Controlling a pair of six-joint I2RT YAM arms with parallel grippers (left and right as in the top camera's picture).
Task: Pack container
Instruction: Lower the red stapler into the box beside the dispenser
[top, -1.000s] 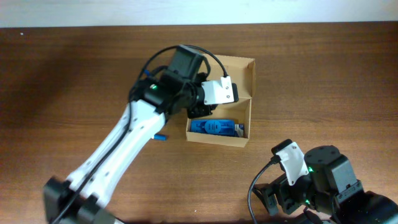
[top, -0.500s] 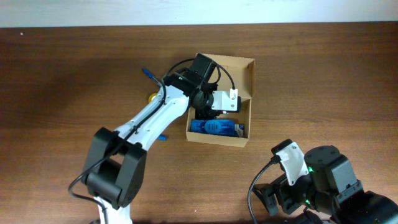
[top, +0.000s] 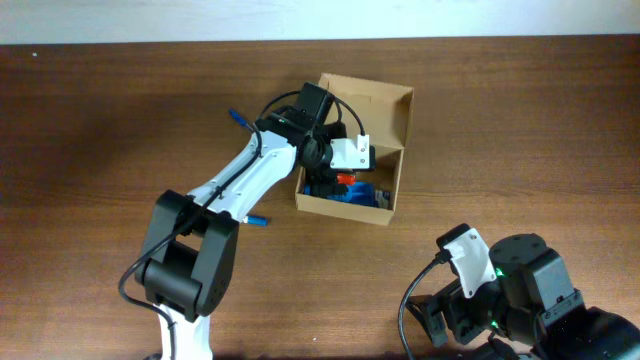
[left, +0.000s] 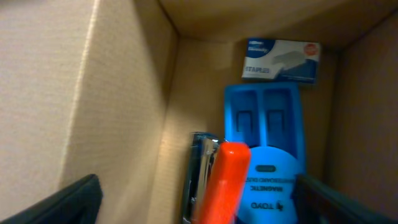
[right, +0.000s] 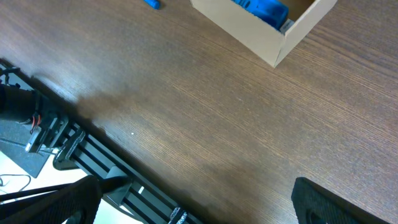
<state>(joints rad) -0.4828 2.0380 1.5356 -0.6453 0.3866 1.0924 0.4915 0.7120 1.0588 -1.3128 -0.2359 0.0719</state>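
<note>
From overhead, the container (top: 378, 98) sits on the tabletop (top: 520, 130) toward its far edge, about midway along it, with its flap lid standing open on the far side. My left arm (top: 235, 185) reaches across from the near left, and my left gripper (top: 328, 183) is down inside the box on its left side, under the white wrist camera. Next to it I see an orange stapler (top: 345, 180) lying over a blue magnetic whiteboard duster. A short blue piece (top: 258, 220) lies on the wood just left of the box's near left corner, and a second blue piece (top: 237, 117) lies by my arm further back. My right gripper (top: 440, 320) is held high at the near right corner, well apart from the box. In the left wrist view, my left gripper (left: 196, 186) has its fingers (left: 68, 202) spread wide to either side of the frame; the orange stapler (left: 227, 180), chrome underneath, lies between them and I cannot see either finger touching it. Beyond it lie the blue magnetic whiteboard duster and, against the end wall, a staples box (left: 281, 59); the container's wall (left: 118, 87) rises at the left. In the right wrist view, my right gripper (right: 196, 186) is fully spread and empty above bare tabletop (right: 205, 112), with a corner of the container (right: 273, 40) at the top.
</note>
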